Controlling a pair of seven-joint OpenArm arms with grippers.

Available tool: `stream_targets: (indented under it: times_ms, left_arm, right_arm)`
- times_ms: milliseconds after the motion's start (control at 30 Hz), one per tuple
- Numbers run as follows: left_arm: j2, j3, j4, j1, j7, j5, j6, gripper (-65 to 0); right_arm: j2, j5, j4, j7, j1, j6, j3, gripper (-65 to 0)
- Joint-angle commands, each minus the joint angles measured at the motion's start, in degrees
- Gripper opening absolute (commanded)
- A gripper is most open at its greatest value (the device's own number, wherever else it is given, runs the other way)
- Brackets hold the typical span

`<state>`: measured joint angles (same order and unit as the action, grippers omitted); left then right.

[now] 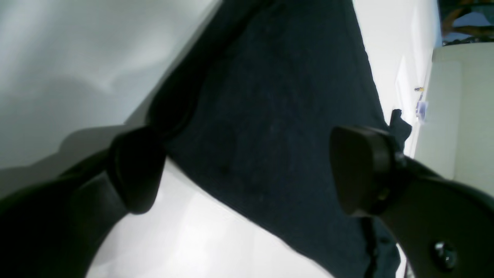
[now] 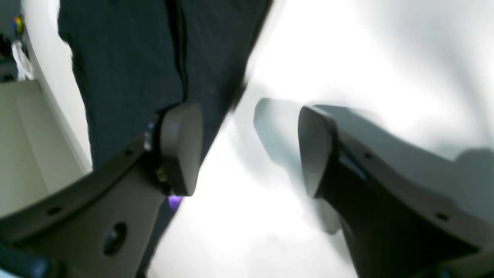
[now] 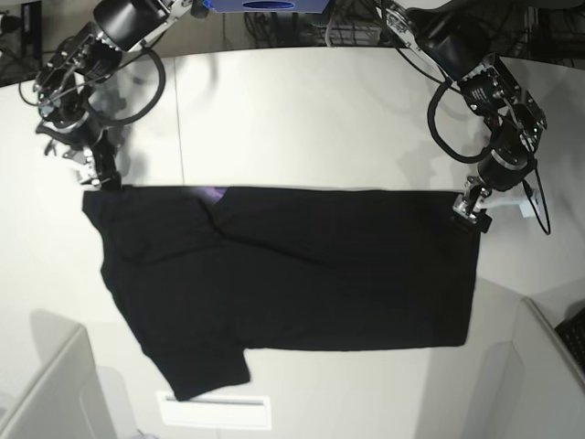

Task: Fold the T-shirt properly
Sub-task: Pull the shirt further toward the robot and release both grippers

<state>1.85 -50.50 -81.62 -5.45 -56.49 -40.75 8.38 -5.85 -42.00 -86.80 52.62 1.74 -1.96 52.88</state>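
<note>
Black T-shirt lies spread flat across the white table, left pincer gaping wide at its 2 o'clock corner, right pincer parted, empty, at 10 o'clock.

item: T-shirt, black, plain side up
state: folded over lengthwise, wide flat band
pose: long axis across the table, top edge straight, few wrinkles
print: small purple bit peeking out at top edge, left of centre in base view
sleeve: one sticks out toward bottom left in base view
place: on white table, spanning most of its width
</note>
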Motion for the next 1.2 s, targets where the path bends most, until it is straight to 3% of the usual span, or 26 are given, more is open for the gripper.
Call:
stream_targets:
  times_ms: [0, 67, 167, 267, 367, 533, 733, 933, 1033, 1167]
  left_arm:
    - [-0.2, 0.1, 0.2, -0.7, -0.6, 0.4, -0.4, -0.2]
    - [-0.3, 0.1, 1.1, -1.4, -0.5, 0.4, -0.4, -6.1]
    - [-0.3, 0.2, 2.9, -2.1, 1.9, 0.4, -0.4, -20.9]
    - [-0.9, 3.5, 4.2, -1.5, 4.4, 0.4, -0.4, -35.9]
    - [-2.2, 7.2, 4.6, -0.6, 4.9, 0.4, -0.4, -46.9]
    - [-2.4, 7.3, 4.3, -0.2, 4.9, 0.4, -0.4, -65.0]
    - [-3.9, 7.8, 4.0, 0.9, 4.4, 0.4, -0.4, -65.0]
    - [-4.7, 7.7, -9.2, 10.2, 0.3, 0.0, -0.4, -65.0]
    - [-4.7, 7.4, -16.4, 16.0, -2.6, 0.0, -0.4, -65.0]
    - [-4.7, 7.3, -23.0, 23.3, -4.3, 0.0, -0.4, -65.0]
  right_arm:
    - [0.5, -0.9, 0.3, -1.8, -0.7, -0.4, 0.0, -27.6]
    - [0.8, -0.9, 3.0, -4.2, -1.2, 0.1, -0.1, -27.6]
    - [1.3, -0.9, 7.0, -6.7, -3.4, 3.6, -0.1, -27.3]
    - [3.6, -0.9, 11.6, -7.0, -5.6, 3.8, -0.5, -26.4]
    - [4.8, -0.8, 15.0, -7.0, -7.1, 3.8, -0.6, -26.6]
    - [5.9, -0.8, 17.1, -7.0, -7.6, 3.8, -0.7, -29.3]
    - [7.0, -1.1, 17.0, -6.9, -7.6, 3.4, -0.6, -65.0]
    - [7.0, -6.2, 9.7, -2.8, -2.8, 3.5, -0.1, -65.0]
    - [7.0, -10.6, 3.5, 0.7, 2.4, 3.8, -0.1, -65.0]
    - [6.3, -11.8, -5.0, 4.1, 9.1, 3.8, -0.1, -65.0]
